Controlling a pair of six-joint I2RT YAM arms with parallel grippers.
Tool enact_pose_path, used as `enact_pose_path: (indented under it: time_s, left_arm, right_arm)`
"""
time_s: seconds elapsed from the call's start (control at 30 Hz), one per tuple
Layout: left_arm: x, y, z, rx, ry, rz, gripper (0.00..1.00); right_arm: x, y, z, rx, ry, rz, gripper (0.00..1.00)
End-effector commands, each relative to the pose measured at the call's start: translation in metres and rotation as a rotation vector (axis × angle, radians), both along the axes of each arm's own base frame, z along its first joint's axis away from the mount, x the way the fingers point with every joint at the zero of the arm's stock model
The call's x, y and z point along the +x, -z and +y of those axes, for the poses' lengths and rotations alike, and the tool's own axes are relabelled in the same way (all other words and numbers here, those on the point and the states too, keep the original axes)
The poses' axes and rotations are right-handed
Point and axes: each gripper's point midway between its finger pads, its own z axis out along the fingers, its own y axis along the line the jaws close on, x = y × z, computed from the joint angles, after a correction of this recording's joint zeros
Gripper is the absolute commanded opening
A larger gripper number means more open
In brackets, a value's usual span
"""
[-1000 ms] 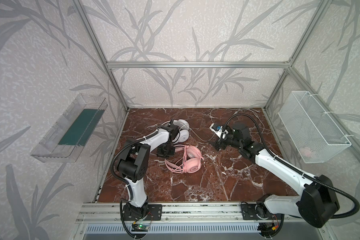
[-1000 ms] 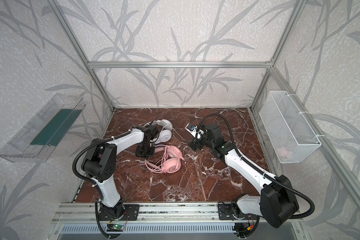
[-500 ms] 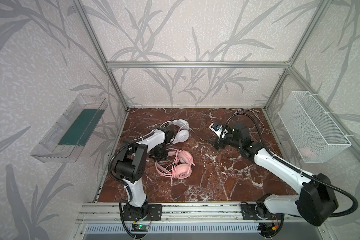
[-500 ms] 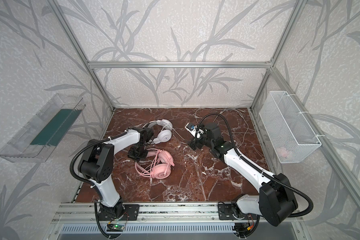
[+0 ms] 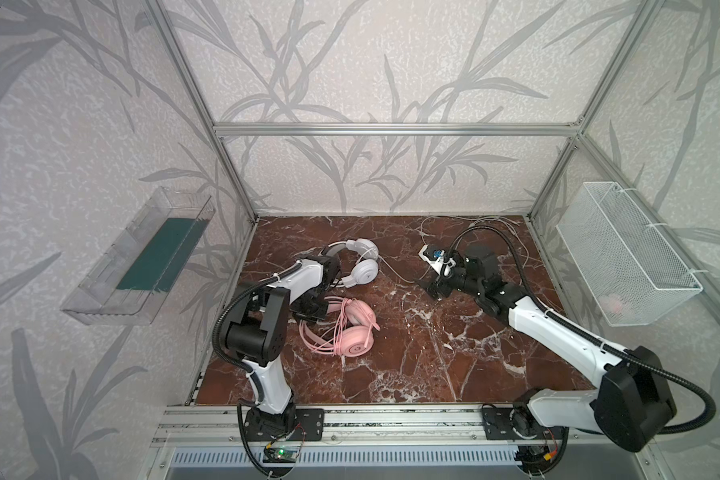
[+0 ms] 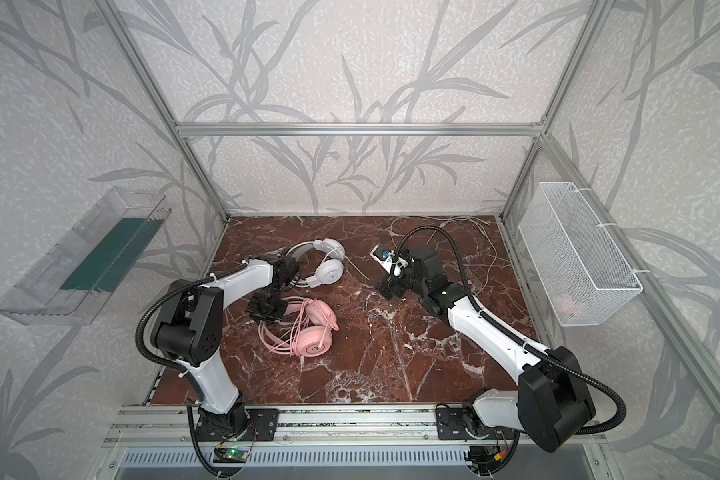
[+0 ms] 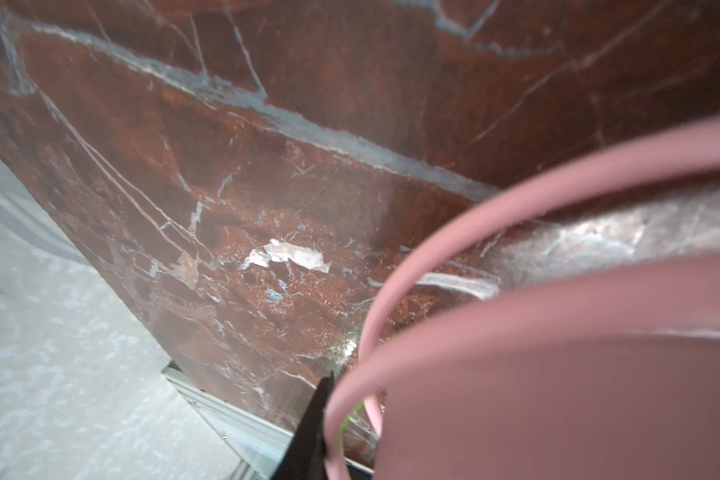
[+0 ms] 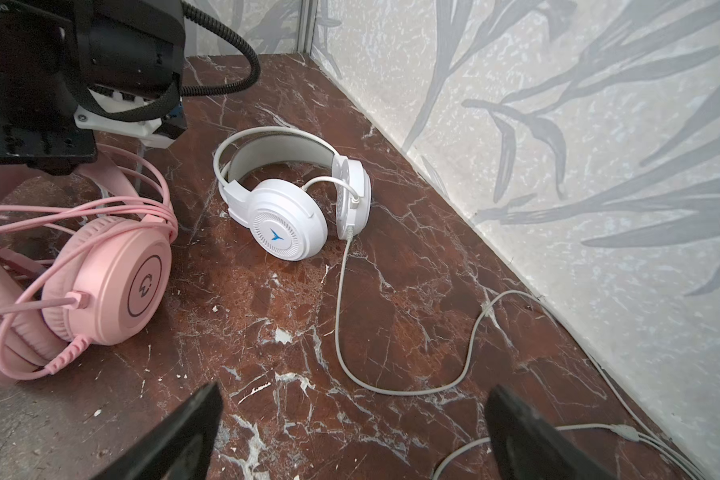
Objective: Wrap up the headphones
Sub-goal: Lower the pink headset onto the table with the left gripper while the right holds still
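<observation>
1. pink headset (image 5: pixel 352 332): flat on the tabletop (image 5: pixel 433 353), left of centre; dragged left and nearer than a second ago.
2. pink cable (image 8: pixel 59 216): looped in several strands over the headband and around a cup.
3. left claw (image 5: pixel 310 308): at the far-left end of the pink headband, pulled back left and nearer than a second ago. open or gripping, cannot tell: only one dark fingertip (image 7: pixel 308 432) beside a pink strand in the wrist view.
4. white headset (image 5: pixel 364 266): just beyond the pink one, same spot as before, less hidden by the left arm.
5. white cable (image 8: pixel 341 324): trailing loose across the tabletop toward the far right.
6. right claw (image 8: pixel 350 436): spread wide, nothing between, high over the tabletop right of the white headset; unmoved since a second ago.
</observation>
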Motion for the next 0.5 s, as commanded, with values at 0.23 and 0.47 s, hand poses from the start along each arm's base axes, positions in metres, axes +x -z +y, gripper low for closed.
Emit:
enact_pose_path:
  time_s: [0.23,0.47]
  left_arm:
    - [-0.005,-0.010,0.009,0.040,0.000,0.017,0.44]
    - [-0.003,-0.010,-0.006,-0.048,-0.029,0.003,0.46]
  right_arm:
    - [0.003,-0.001,-0.001,0.015,0.004,-0.011,0.99]
    - [0.004,-0.001,-0.001,0.017,0.005,-0.008,0.99]
